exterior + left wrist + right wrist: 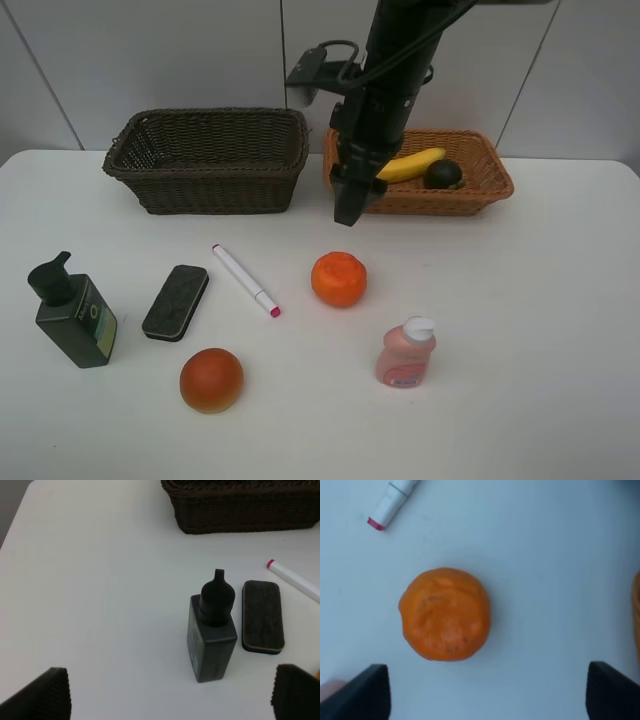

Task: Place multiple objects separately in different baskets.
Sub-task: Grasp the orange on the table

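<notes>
The bumpy tangerine (338, 278) (445, 614) lies on the white table, and my right gripper (347, 207) (489, 692) hangs open above it, its fingers (365, 692) wide apart. My left gripper (172, 700) is open short of the dark green pump bottle (212, 640) (72, 312), facing it at a slant, and does not show in the high view. The black eraser (176, 301) (262, 616) and white marker (245, 280) (295, 580) lie right of the bottle. The yellow banana (410, 165) and dark green fruit (443, 175) are in the light orange basket (480, 195). The dark brown basket (205, 185) (240, 515) looks empty.
A red-orange ball fruit (211, 380) lies near the table's front edge. A pink bottle (406, 353) stands to its right, in front of the tangerine. The right arm (385, 90) reaches down in front of the two baskets. A tiled wall stands behind the table.
</notes>
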Motion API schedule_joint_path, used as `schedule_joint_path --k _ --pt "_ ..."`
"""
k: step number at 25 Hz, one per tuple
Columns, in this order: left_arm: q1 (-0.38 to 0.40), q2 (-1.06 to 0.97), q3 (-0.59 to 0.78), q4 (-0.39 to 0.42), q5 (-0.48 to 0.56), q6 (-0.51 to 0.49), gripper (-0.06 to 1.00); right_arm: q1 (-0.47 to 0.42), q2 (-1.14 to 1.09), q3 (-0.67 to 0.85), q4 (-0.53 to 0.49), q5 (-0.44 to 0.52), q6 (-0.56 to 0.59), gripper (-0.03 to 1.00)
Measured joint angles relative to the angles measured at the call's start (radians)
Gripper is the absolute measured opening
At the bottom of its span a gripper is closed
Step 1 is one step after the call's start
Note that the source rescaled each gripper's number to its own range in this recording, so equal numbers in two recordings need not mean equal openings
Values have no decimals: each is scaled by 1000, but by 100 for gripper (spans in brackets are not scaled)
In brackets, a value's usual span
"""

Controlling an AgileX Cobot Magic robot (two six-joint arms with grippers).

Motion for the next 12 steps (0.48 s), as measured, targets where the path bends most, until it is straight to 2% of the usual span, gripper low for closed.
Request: schedule_joint_path --k 12 --pt "0 0 0 0 0 0 100 9 144 33 50 0 18 97"
